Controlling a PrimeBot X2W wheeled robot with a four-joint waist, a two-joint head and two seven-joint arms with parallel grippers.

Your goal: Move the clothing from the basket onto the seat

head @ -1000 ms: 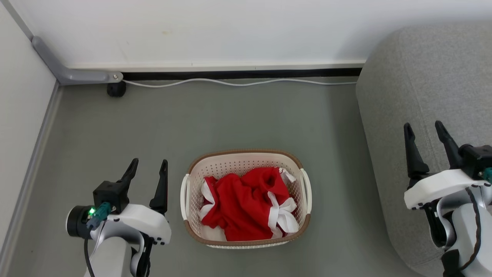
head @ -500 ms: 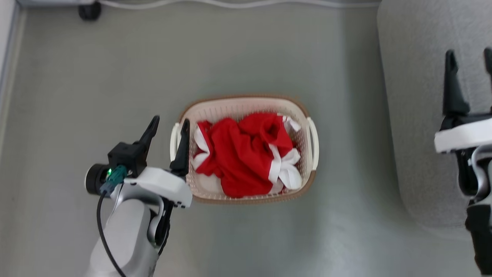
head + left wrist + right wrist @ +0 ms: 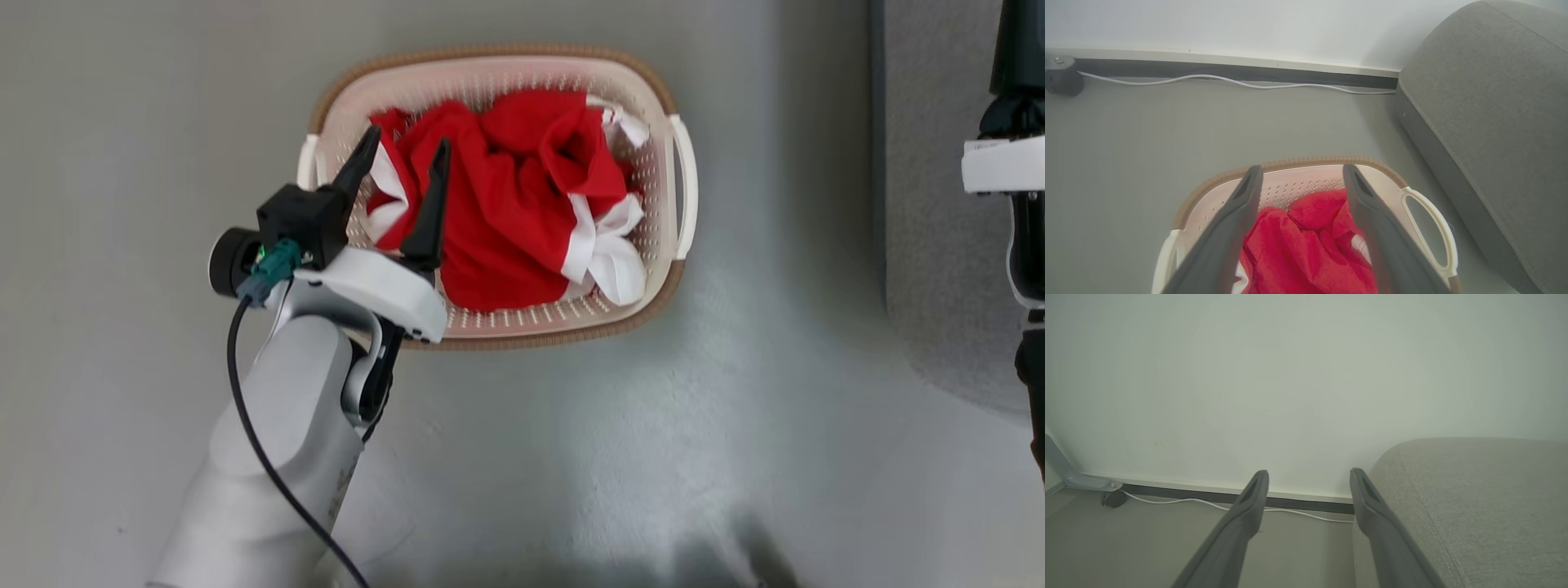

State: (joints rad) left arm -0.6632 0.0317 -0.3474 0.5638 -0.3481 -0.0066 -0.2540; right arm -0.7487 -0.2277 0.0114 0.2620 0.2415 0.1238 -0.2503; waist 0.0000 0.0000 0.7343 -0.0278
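Note:
The basket [image 3: 490,54], cream-white with a brown rim, stands on the grey floor and holds the clothing [image 3: 506,212], a crumpled red heap with white bands. My left gripper [image 3: 407,143] is open over the basket's left part, with nothing between its fingers. In the left wrist view the same gripper [image 3: 1302,169] frames the clothing [image 3: 1306,245] and the basket's far rim [image 3: 1384,168]. The seat [image 3: 931,245], light grey fabric, lies right of the basket. My right gripper [image 3: 1309,473] is open and empty beside the seat [image 3: 1474,506]; its white body [image 3: 1002,167] shows at the head view's right edge.
A white cable [image 3: 1229,81] runs along the dark skirting at the wall's foot. A black caster [image 3: 1063,83] on a grey bracket [image 3: 1069,477] sits in the far left corner. Bare grey floor [image 3: 571,457] spreads in front of the basket.
The head camera has tilted down, so the whole picture shifted. My left gripper moved from beside the basket's left side to over the clothing, staying open. Both grippers stayed open.

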